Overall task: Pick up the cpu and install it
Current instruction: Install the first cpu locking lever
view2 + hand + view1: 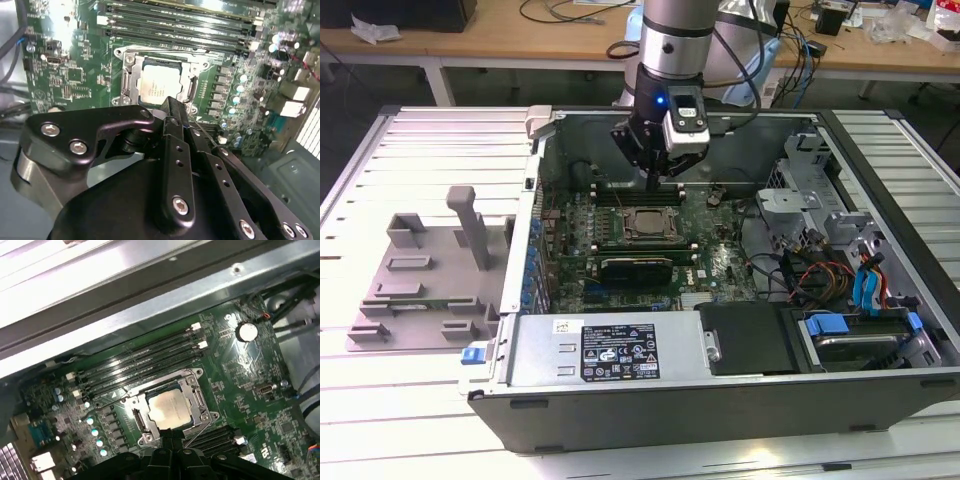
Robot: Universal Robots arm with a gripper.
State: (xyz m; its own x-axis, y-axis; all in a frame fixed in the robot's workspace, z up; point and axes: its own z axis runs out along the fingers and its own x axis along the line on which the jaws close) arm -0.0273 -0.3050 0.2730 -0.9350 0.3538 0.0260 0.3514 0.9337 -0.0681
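The small flat silvery square cpu (pixel 158 88) already lay inside the metal-framed black socket (pixel 170 407) on the green motherboard (pixel 665 240). The black gripper (pixel 662 172) hovered just beyond the socket's twelve o'clock edge in the exterior view, its fingers (pixel 176 127) pressed together and empty. Judged well, seating should be verified flush before any pressing.

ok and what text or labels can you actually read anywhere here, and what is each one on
No text here reads clearly.
white and black label on the case's silver power supply: printed lines and symbols, too small to read.
cpu top, seated in the socket: faint markings, too blurred to read.
motherboard: white printing, too small to read.
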